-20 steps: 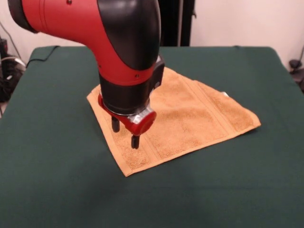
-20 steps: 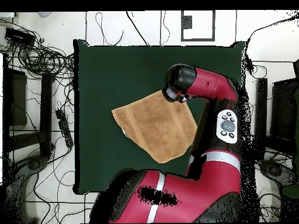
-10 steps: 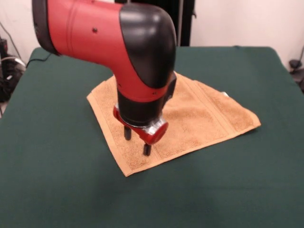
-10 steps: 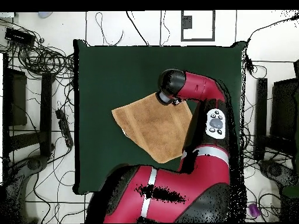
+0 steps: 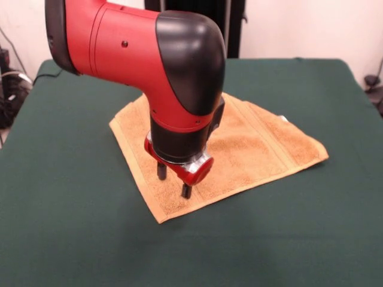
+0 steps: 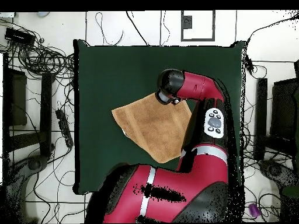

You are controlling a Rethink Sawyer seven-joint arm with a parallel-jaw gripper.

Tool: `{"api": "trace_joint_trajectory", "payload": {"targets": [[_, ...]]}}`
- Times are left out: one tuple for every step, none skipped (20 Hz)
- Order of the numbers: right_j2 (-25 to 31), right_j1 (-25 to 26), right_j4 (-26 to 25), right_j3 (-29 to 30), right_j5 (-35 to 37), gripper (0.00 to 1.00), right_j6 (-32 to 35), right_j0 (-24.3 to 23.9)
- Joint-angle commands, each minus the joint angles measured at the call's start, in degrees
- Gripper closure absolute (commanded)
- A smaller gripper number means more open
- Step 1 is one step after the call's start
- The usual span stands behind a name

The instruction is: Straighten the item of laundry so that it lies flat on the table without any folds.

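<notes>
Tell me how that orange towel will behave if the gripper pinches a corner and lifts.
The towel looks like soft terry, so it would probably droop limply. It lies thin on the felt-like table, so dragging may bunch it. The open gripper rests on the towel near its near corner.

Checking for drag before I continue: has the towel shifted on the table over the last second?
No. The towel keeps the same outline and corners against the table edges in both views; only the gripper moved.
</notes>
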Motion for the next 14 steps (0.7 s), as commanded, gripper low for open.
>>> {"api": "trace_joint_trajectory", "payload": {"targets": [[4.8, 6.5, 0.6, 1.1, -5.5, 0.0, 7.4, 2.5], [4.6, 6.6, 0.3, 1.0, -5.6, 0.0, 7.1, 2.4], [4.6, 6.6, 0.3, 1.1, -5.6, 0.0, 7.0, 2.3], [4.7, 6.6, 0.3, 1.1, -5.6, 0.0, 6.9, 2.2], [4.8, 6.5, 0.1, 1.5, -6.1, 0.0, 6.2, 1.8], [4.9, 6.5, 0.0, 1.5, -6.2, 0.0, 6.2, 1.7], [4.9, 6.6, 0.0, 1.5, -6.3, 0.0, 6.1, 1.7], [5.0, 6.9, 0.0, 1.3, -6.7, 0.0, 6.1, 1.5], [5.0, 7.0, 0.1, 1.2, -6.9, 0.0, 6.2, 1.5], [5.0, 7.3, 0.0, 1.1, -7.1, 0.0, 6.1, 1.4], [4.9, 7.3, -0.2, 1.0, -7.2, 0.0, 6.0, 1.4], [4.9, 7.3, -0.3, 1.0, -7.2, 0.0, 5.8, 1.4], [4.8, 7.2, -0.5, 1.1, -7.3, 0.0, 5.7, 1.5], [4.7, 7.1, -0.6, 1.2, -7.5, 1.0, 5.6, 1.5]]}}
